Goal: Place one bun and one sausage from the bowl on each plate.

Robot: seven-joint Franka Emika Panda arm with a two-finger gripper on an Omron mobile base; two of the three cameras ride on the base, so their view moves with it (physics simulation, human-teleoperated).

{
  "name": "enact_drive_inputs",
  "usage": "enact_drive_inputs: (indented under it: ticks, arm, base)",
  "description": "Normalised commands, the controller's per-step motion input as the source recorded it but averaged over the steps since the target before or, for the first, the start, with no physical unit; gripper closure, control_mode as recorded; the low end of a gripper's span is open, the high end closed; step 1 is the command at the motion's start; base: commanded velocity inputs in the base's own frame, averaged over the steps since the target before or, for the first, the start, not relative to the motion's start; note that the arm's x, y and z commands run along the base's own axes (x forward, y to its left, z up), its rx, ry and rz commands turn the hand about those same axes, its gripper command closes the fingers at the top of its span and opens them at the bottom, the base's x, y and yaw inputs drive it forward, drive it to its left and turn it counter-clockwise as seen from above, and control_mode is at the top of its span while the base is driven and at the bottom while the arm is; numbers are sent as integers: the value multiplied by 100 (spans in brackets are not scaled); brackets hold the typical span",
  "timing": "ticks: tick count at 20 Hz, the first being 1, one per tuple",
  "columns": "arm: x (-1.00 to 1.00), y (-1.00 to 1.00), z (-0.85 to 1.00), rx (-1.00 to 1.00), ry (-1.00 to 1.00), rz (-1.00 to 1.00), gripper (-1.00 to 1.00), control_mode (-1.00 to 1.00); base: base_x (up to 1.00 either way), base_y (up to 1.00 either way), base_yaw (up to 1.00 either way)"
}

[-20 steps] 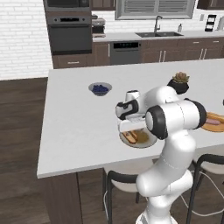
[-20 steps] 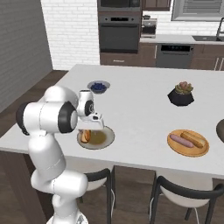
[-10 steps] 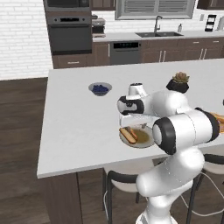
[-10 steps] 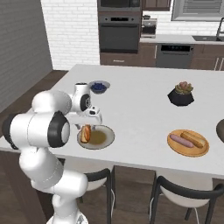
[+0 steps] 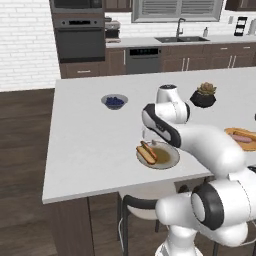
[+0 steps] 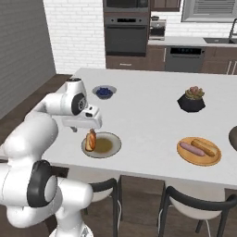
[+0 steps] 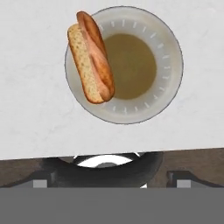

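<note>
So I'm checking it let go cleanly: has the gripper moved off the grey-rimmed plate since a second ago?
Yes. The gripper has risen and shifted toward the blueberry bowl, now hanging open above the grey-rimmed plate.

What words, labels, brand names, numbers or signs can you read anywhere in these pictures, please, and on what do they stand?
None can be read.
The grey-rimmed plate carries a ring of short pale tick marks, not letters or digits.
The wall oven has a small lit panel, too small and blurred to read.
The dishwasher has a faint display strip, also unreadable.
</note>
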Motion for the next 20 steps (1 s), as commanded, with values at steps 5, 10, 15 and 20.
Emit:
enact_drive_inputs:
  ticks: [5, 10, 15, 20]
  arm:
    - [-99, 0, 57, 0, -25, -4, -100, -100]
    - [-69, 0, 13, 0, -26, 0, -100, -100]
    - [-29, 0, 0, 0, -10, 0, -100, -100]
    - [0, 0, 0, 0, 0, 0, -100, -100]
  base:
    - [0, 0, 0]
    - [0, 0, 0]
    - [0, 0, 0]
    - [0, 0, 0]
